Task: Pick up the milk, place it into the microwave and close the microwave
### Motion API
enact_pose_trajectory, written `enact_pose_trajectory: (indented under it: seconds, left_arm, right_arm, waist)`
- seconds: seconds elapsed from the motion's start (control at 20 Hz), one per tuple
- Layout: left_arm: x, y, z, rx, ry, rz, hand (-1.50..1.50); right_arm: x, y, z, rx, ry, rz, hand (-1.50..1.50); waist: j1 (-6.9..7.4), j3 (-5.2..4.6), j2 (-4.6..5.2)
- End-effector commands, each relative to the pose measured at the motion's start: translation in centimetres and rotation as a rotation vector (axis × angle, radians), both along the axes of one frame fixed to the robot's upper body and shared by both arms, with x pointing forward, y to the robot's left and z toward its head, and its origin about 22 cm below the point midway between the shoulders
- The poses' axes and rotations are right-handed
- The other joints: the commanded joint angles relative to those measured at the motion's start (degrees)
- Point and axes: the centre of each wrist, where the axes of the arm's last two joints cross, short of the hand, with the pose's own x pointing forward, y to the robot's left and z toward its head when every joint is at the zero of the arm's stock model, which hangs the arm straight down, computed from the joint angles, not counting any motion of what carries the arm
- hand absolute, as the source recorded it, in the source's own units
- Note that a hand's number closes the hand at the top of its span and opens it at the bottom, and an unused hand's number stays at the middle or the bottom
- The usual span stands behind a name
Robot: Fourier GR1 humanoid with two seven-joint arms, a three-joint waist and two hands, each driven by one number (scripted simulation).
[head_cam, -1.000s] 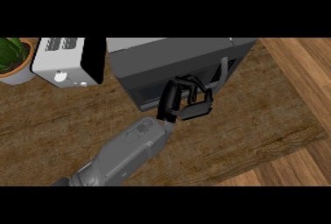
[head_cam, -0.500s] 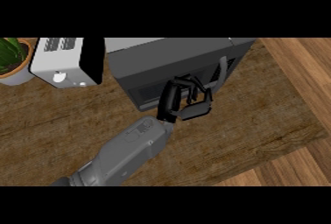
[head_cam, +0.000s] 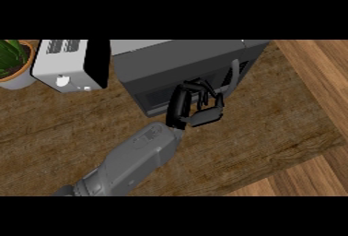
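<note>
The wooden tabletop (head_cam: pixel 61 133) fills most of the head view. At its back stands the dark grey microwave (head_cam: pixel 183 60); its door looks flush with its front, and the handle (head_cam: pixel 234 73) runs along the door's right side. A grey forearm (head_cam: pixel 132 161) comes in from the lower left. A white toaster (head_cam: pixel 65 67) stands left of the microwave, and a potted plant (head_cam: pixel 14 60) sits at the far left edge. The left robot hand (head_cam: pixel 180 108) is against the microwave door, narrow, fingers (head_cam: pixel 197 87) curled. The milk shows nowhere; I cannot tell where it is.
</note>
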Motion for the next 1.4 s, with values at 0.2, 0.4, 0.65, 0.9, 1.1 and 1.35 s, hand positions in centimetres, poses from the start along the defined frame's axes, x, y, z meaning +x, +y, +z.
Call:
enact_pose_trajectory:
  seconds: [0.2,0.4,0.65,0.9,1.1,1.35]
  left_arm:
    - [2.4,0.0,2.1,-0.016,-0.031,0.052,1.50]
    - [2.3,-0.2,2.1,-0.019,-0.038,0.040,1.50]
    - [2.3,-0.3,2.1,-0.024,-0.036,0.028,1.50]
    - [2.4,-0.4,2.3,-0.030,-0.032,0.026,1.50]
    - [2.2,-0.3,1.8,-0.030,-0.040,0.021,1.50]
    - [2.4,-0.6,2.2,-0.025,-0.047,0.025,1.50]
  right_arm:
    - [0.0,-1.3,1.4,-0.047,-0.013,-0.032,-1.50]
    - [0.4,-1.5,0.8,-0.006,0.004,-0.011,-1.50]
    - [0.7,-2.2,1.0,0.033,-0.003,-0.014,-1.50]
    - [0.7,-2.9,0.8,0.056,0.015,-0.008,-1.50]
    - [1.0,-3.1,0.9,0.082,0.008,0.000,-1.50]
    - [1.2,-3.7,2.2,0.073,0.004,-0.009,-1.50]
  waist:
    - [-0.37,0.02,0.74]
    - [0.19,0.11,1.20]
    - [0.42,0.11,1.15]
    - [0.30,0.22,0.99]
    - [0.75,0.21,1.11]
    - [0.93,0.20,1.31]
